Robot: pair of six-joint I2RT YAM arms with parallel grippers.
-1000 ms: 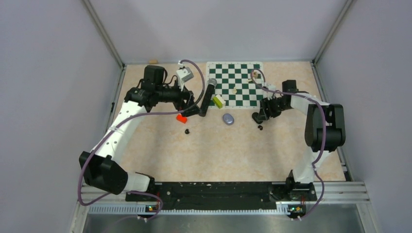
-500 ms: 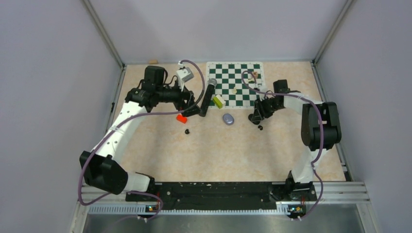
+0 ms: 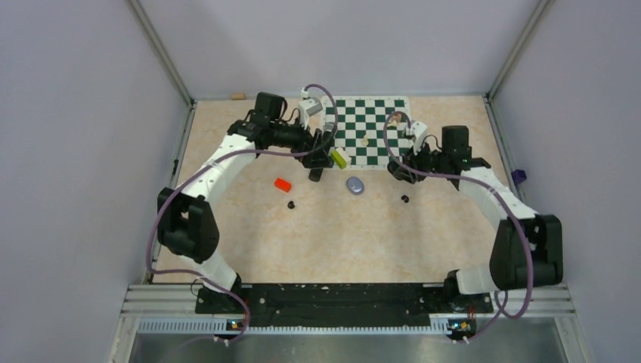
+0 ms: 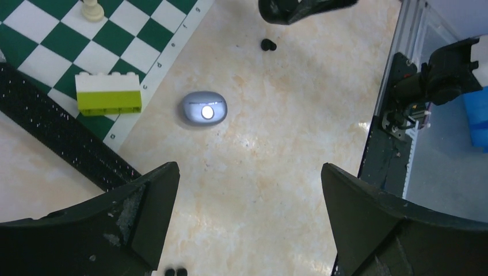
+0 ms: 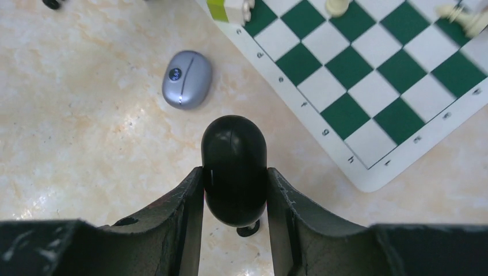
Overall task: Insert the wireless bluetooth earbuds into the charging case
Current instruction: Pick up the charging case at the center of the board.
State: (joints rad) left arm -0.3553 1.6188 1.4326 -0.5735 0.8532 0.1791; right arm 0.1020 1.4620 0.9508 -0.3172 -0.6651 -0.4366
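My right gripper point(image 5: 235, 172) is shut on a glossy black oval charging case point(image 5: 233, 155) and holds it well above the table by the chessboard's near right corner; from above this gripper point(image 3: 399, 170) is dark. One tiny black earbud point(image 5: 248, 231) lies on the table right under the held case, also seen from above as a black earbud point(image 3: 405, 199). A second black earbud point(image 3: 291, 205) lies left of centre. My left gripper point(image 4: 248, 168) hangs wide open over bare table with nothing between its fingers.
A silver-grey oval pod point(image 3: 355, 184) lies mid-table. Behind it are a green-and-white chessboard point(image 3: 366, 128) with a few pale pieces, a green-and-white brick point(image 3: 340, 157) and a black microphone point(image 3: 314, 175) under the left arm. A red block point(image 3: 282, 184) sits to the left.
My right gripper has closed on the black case and drawn back from the earbud. The left arm has swung right, off the red block, towards the chessboard.
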